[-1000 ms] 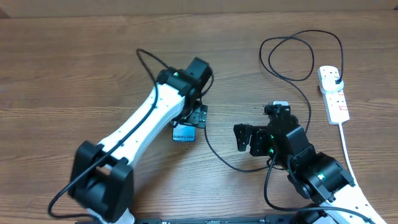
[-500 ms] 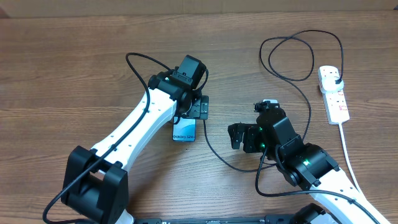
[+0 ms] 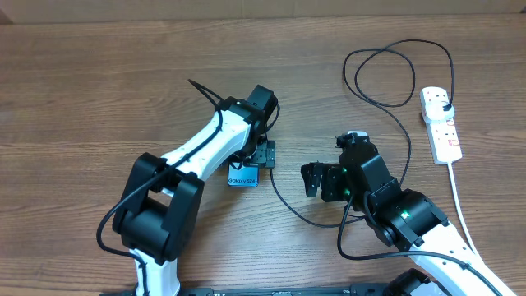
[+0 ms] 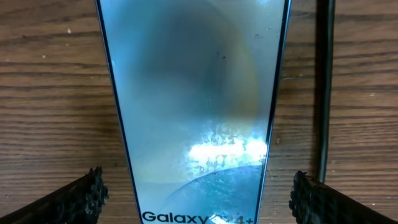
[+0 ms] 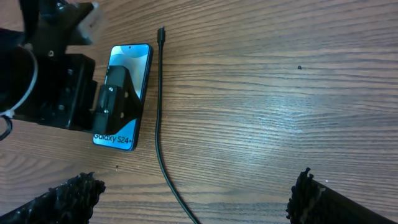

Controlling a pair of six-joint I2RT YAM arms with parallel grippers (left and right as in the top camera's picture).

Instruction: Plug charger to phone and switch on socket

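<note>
I am judging nothing done: the thin black charger cable (image 5: 157, 112) is lying unplugged beside the slim blue-screened phone (image 5: 132, 56), the white oblong power-strip socket (image 3: 441, 131) is awaiting switching, and both arms' jaws are gaping wide and empty.

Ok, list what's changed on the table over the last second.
The left arm folded, its elbow swinging in toward the middle, while the left gripper came down open to the Galaxy phone. The right gripper edged left toward the charger cable, then stopped, open. Nothing was gripped or released. Phone, cable and power strip lie where they were.
</note>
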